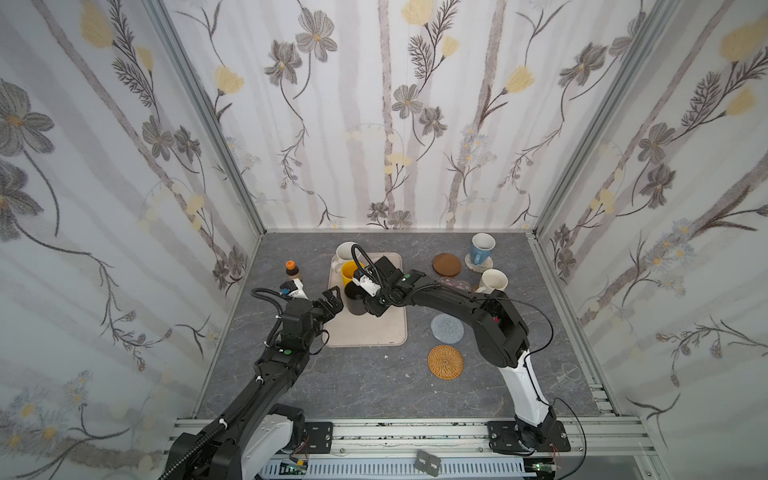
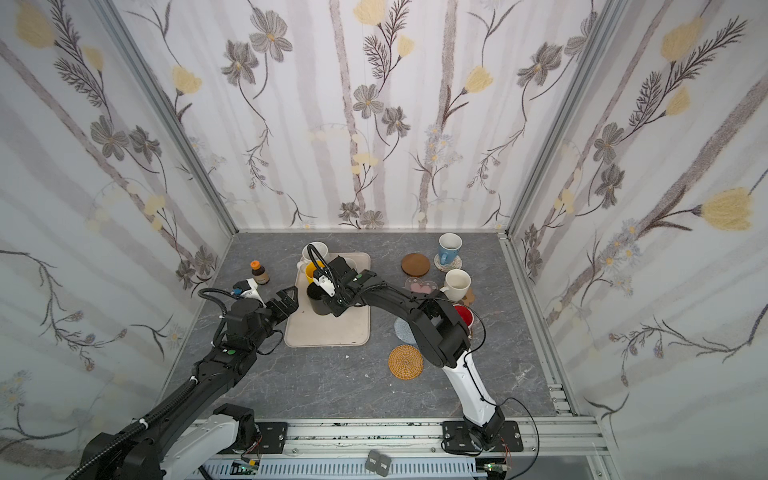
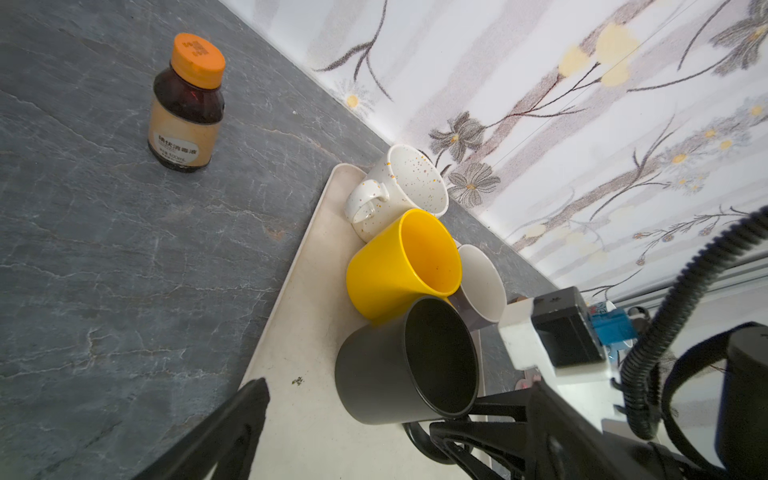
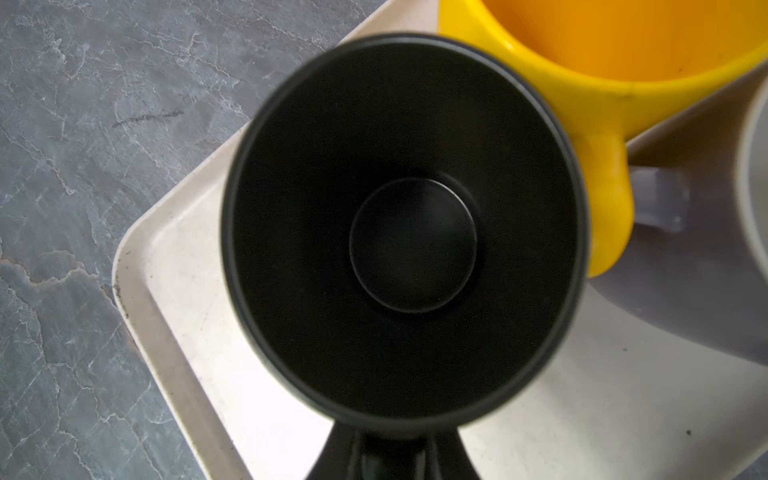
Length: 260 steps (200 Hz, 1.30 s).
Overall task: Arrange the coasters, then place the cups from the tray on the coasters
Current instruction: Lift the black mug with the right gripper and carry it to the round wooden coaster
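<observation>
The right gripper (image 4: 397, 446) hung over the beige tray (image 4: 178, 266), its jaws drawn narrow at the handle side of the black mug (image 4: 411, 249), which stood upright near the tray's left edge. With black fingers against a black mug, it could not be told whether the pincer had a firm hold of the handle.

The yellow mug (image 4: 623, 50) stood just beside the black one on its far side. The lavender mug (image 4: 685, 291) was next to both, and a speckled white mug (image 3: 399, 187) sat at the tray's far left corner.

The left gripper (image 1: 336, 305) hovered just beside the tray's left rim, jaws spread wide and holding nothing. An orange-capped brown bottle (image 3: 187, 104) stood on the grey tabletop (image 1: 374, 386) to the left of the tray.

To the right of the tray, the light blue mug (image 1: 481, 247) sat on the cream woven coaster (image 1: 486, 266), with a plain white mug (image 1: 493, 281) nearer the camera. The brown wood disc (image 1: 446, 264), grey-blue crochet mat (image 1: 446, 328) and tan rattan mat (image 1: 445, 361) lay uncovered.
</observation>
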Each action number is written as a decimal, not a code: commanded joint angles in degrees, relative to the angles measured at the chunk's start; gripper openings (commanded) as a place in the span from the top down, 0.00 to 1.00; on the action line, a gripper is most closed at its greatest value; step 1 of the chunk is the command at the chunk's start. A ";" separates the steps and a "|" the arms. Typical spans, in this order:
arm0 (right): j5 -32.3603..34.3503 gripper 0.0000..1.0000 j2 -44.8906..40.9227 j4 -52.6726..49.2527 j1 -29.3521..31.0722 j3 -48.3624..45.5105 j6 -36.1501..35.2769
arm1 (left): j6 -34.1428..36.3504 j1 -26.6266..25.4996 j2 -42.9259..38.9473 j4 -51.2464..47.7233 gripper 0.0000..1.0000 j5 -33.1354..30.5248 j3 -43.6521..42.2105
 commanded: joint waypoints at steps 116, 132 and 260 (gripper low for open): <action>-1.75 1.00 -8.30 5.72 0.96 -8.67 2.52 | -1.73 -1.14 -6.32 -5.91 0.00 -0.45 2.42; -1.53 1.00 -10.24 6.84 0.98 -11.13 2.99 | -1.67 -2.06 -6.61 -7.23 0.00 -1.14 3.17; 3.91 1.00 -24.73 13.21 -3.21 -26.85 10.52 | -1.21 -12.20 -1.72 -10.30 0.00 -7.07 8.42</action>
